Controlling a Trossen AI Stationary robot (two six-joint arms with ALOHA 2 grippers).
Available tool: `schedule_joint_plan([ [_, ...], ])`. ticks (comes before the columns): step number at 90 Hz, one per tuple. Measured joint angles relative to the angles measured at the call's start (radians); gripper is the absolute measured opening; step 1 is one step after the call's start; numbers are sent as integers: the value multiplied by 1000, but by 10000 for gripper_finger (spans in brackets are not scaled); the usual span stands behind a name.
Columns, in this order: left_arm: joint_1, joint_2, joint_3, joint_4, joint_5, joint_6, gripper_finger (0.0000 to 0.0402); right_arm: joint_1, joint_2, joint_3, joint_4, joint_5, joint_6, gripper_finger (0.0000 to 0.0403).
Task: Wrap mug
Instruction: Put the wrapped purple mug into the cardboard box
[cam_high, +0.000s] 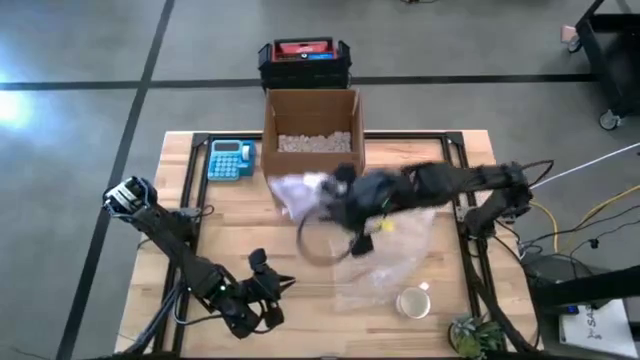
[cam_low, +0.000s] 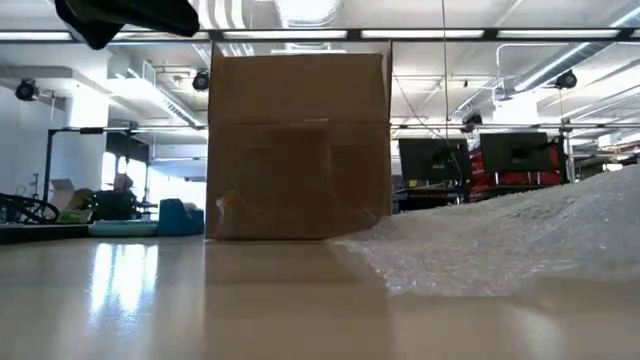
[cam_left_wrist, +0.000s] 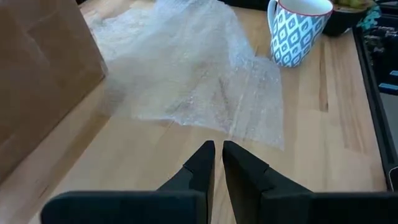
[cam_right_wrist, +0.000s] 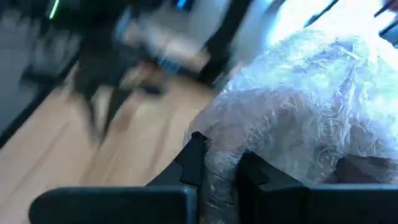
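Observation:
A white mug with a blue diamond pattern (cam_high: 415, 301) (cam_left_wrist: 298, 31) stands upright on the table near its front right. It is beside a clear bubble wrap sheet (cam_high: 390, 260) (cam_left_wrist: 193, 68) that lies spread on the wood. My right gripper (cam_high: 335, 192) (cam_right_wrist: 221, 177) reaches in from the right. It is shut on a crumpled bundle of bubble wrap (cam_high: 298, 190) (cam_right_wrist: 298, 106) in front of the cardboard box (cam_high: 312, 125). My left gripper (cam_high: 265, 285) (cam_left_wrist: 218, 158) hovers shut near the front edge, left of the sheet, holding nothing. My right gripper pinches a bunched fold of the bubble wrap bundle (cam_right_wrist: 219, 165) between its two fingers, several layers thick. The fingers come at it from the table's right. The bulk of the bundle (cam_right_wrist: 311, 93) swells beyond the fingertips and is lifted clear of the table.
The open cardboard box holds packing peanuts (cam_high: 313, 142). A blue calculator-like device (cam_high: 230, 160) lies left of it, and a black and red crate (cam_high: 305, 62) stands behind the table. A small plant (cam_high: 475, 335) sits at the front right corner. Bare wood (cam_high: 230, 230) lies left of the sheet.

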Motion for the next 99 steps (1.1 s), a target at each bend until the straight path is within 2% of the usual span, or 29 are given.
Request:
schedule_joint_plan([
  [23,3,2,-8,7,-2,0,20,-319,42,-4,87,6,-3,22],
  [42,2,3,-31,17,-2,0,20,-483,124,-8,60,-38,8,22],
  [56,2,3,-67,51,-1,-4,20,-502,194,-11,19,-166,3,21],
  [81,2,3,-85,68,1,-29,20,-508,331,-11,-53,-149,12,23],
  [99,2,3,-85,70,1,-29,20,-524,391,-11,-105,-207,25,23],
])
